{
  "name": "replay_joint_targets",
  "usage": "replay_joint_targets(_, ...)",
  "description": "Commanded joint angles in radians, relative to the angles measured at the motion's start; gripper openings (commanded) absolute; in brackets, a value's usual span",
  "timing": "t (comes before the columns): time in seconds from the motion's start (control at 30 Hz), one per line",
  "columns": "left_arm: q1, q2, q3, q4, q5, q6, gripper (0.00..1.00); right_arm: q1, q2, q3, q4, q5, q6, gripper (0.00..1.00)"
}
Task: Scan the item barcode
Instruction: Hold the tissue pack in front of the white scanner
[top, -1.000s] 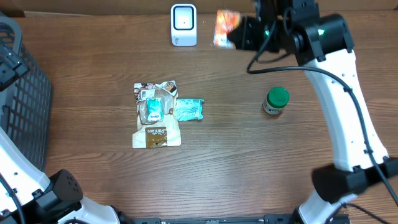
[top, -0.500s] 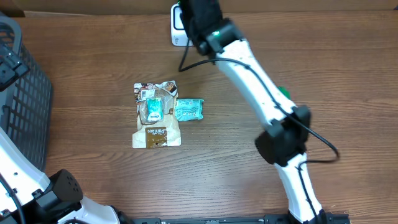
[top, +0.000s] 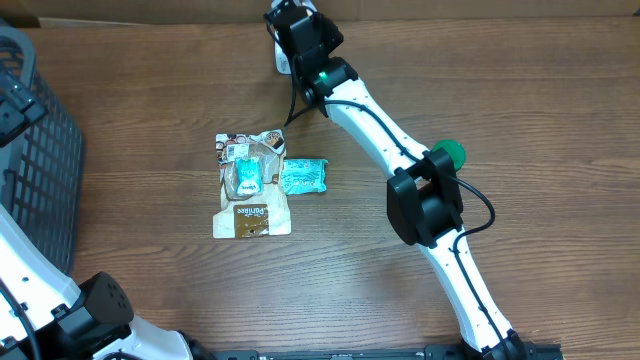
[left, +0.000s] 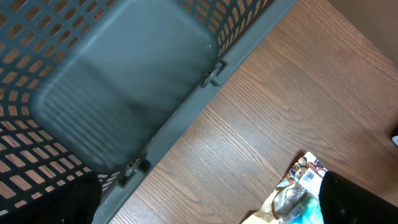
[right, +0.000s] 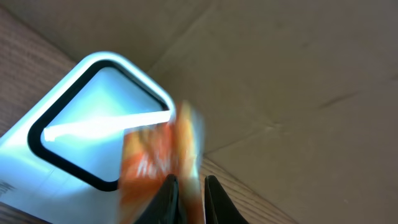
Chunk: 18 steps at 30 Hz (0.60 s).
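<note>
Orange packet (right: 155, 165), blurred, runs upright in my right-wrist view, right fingers (right: 169, 198) releasing it; left fingers (left: 357, 199) splayed.

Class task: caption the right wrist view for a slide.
Right gripper releases an orange packet before the lit scanner.

Right pincer (right: 189, 190) starting to open (left pincer (left: 205, 205) agape)
</note>
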Motion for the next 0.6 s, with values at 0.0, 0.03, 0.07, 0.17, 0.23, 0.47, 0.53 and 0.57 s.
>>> replay_joint_targets(0.0,0.0,-0.005,-0.005,0.001,0.001,-0.01,1.0,-0.002,0.003,0.0,0.023,-0.024,-0.047,0.12)
replay_joint_targets(0.03,0.0,-0.005,-0.005,0.002,0.001,-0.01,1.0,-0.002,0.003,0.0,0.025,-0.033,-0.047,0.12)
replay_joint_targets(0.07,0.0,-0.005,-0.005,0.002,0.001,-0.01,1.0,-0.002,0.003,0.0,0.03,-0.035,-0.047,0.12)
replay_joint_targets(0.17,0.0,-0.005,-0.005,0.002,0.001,-0.01,1.0,-0.001,0.003,0.0,0.039,-0.035,-0.046,0.12)
replay_joint_targets(0.23,0.0,-0.005,-0.005,0.002,0.001,-0.01,1.0,0.0,0.003,0.0,0.038,-0.035,-0.046,0.11)
replay_joint_targets(0.47,0.0,-0.005,-0.005,0.001,0.001,-0.01,1.0,0.005,-0.012,0.003,-0.006,0.06,0.307,0.1)
replay_joint_targets(0.53,0.0,-0.005,-0.005,0.002,0.001,-0.01,1.0,-0.003,-0.034,0.003,-0.064,-0.023,0.41,0.1)
replay_joint_targets(0.57,0.0,-0.005,-0.005,0.001,0.001,-0.01,1.0,-0.009,-0.047,0.003,-0.089,-0.059,0.468,0.1)
